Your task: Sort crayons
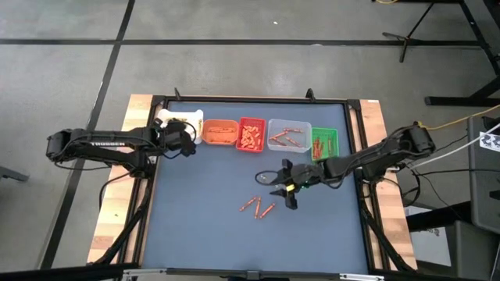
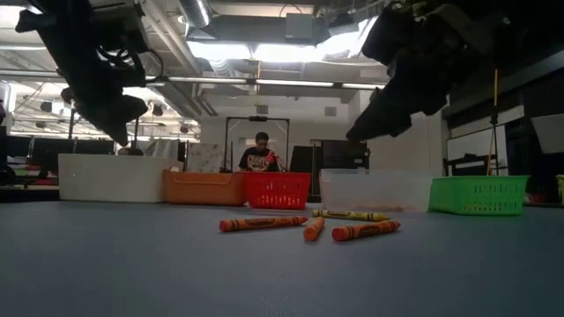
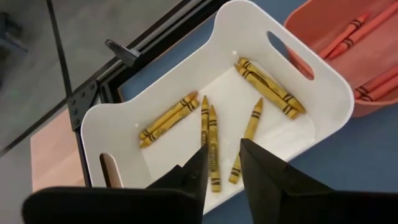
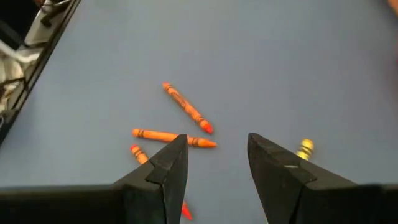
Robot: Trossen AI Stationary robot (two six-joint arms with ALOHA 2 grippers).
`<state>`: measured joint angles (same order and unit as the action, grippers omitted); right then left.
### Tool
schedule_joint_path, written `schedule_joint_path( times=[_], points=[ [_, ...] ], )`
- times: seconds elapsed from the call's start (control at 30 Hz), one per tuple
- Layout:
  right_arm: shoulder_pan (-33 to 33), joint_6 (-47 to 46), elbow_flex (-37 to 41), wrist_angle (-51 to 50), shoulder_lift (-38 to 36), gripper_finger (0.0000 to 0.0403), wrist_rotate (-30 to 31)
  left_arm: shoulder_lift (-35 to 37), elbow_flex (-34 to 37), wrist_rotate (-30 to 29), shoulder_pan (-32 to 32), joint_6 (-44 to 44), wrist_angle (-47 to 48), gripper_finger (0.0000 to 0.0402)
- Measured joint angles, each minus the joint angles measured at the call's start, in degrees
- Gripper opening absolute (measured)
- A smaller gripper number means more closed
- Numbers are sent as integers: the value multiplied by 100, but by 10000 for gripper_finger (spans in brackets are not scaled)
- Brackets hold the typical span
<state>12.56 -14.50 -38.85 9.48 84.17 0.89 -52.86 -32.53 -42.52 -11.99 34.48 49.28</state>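
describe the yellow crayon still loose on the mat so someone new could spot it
Start at the row of bins along the mat's far edge and drop below the clear bin to the loose crayons near the right hand. The yellow crayon lies farthest back in that cluster, the only one not orange.

5 bins in a row behind 4 loose crayons.

We see a blue-grey counter carrying five bins in a row along its far edge: white, orange, red, clear, green. Four loose crayons lie near its middle.
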Motion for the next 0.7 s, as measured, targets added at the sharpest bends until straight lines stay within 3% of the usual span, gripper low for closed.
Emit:
schedule_joint_path(
  times=[0.33, 0.7],
  points=[
    [370, 597, 2, 441, 548, 166, -211, 0, 190, 44, 0, 7, -210, 110],
    [636, 614, 2, 453, 1105, 166, -211, 0, 216, 46, 0, 2, -376, 114]
  ],
)
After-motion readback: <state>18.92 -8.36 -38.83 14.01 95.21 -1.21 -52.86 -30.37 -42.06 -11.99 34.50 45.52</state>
